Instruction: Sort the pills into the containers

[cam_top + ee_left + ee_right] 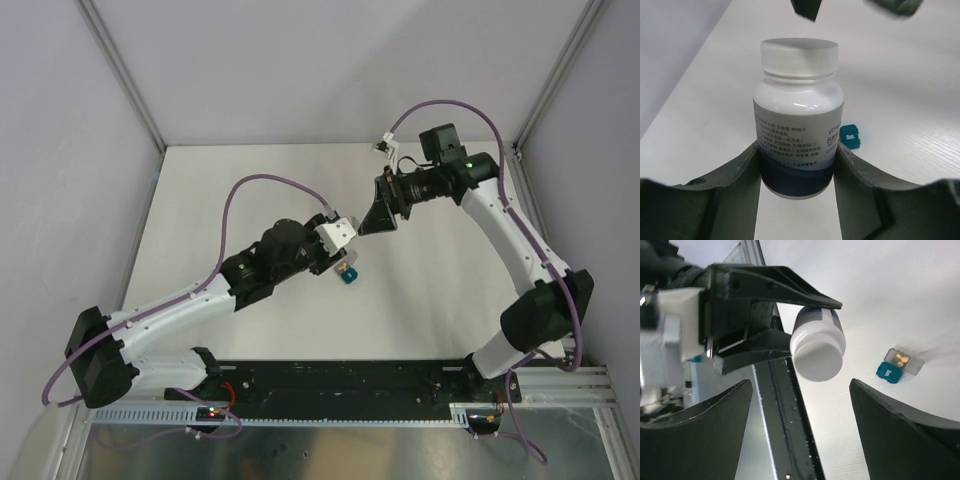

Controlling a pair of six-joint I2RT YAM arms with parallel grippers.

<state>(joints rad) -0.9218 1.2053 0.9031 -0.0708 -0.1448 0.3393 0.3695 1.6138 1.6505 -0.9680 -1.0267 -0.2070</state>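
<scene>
My left gripper [797, 150] is shut on a white capped bottle [798, 100] with a blue band, held sideways above the table. My right gripper [800, 385] stands open facing the bottle's cap [818, 357], a short gap away, with nothing between its fingers. In the top view the two grippers meet mid-table, the left gripper [338, 238] beside the right gripper [376, 220]. The containers [892, 367] lie on the table below. The teal one is lidded, and the grey one is open with yellow pills [901, 359] inside. The teal container [850, 136] also shows behind the bottle.
A black rail [330, 378] runs along the near table edge between the arm bases. Grey walls and metal posts [125, 75] enclose the white table [250, 165] on three sides. The right arm's cable [440, 103] loops above its wrist.
</scene>
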